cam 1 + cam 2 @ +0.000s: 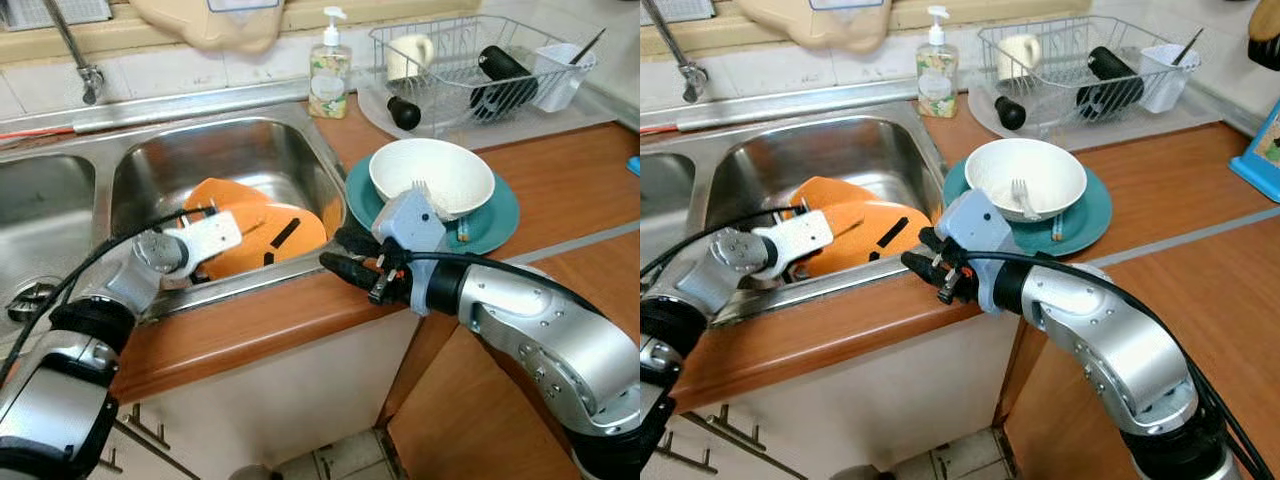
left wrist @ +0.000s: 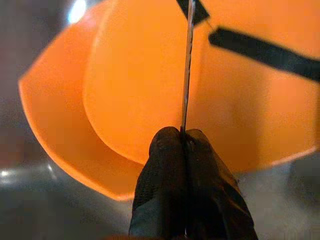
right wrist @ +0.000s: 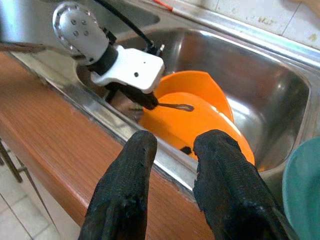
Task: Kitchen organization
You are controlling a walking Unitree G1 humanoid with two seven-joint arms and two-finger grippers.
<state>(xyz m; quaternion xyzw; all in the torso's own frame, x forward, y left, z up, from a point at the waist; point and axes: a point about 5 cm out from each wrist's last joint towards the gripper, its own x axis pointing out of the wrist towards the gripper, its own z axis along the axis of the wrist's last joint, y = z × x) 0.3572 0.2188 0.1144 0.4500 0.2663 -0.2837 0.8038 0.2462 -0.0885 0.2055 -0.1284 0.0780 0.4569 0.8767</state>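
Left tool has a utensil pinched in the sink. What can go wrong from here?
1. The left tool grips the thin utensil near its very end; it may twist or slip onto the orange plates.
2. The right tool hangs open over the sink edge, close to the left tool; the arms may collide.
3. The right arm sits against the teal plate holding bowl and fork; a swing may shove them.

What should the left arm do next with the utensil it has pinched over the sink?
Probably lift it straight up, clear of the orange plates. The left gripper is shut on a thin metal utensil just above those plates in the sink. The right gripper hovers open over the counter edge, holding nothing. I cannot tell which kind of utensil it is.
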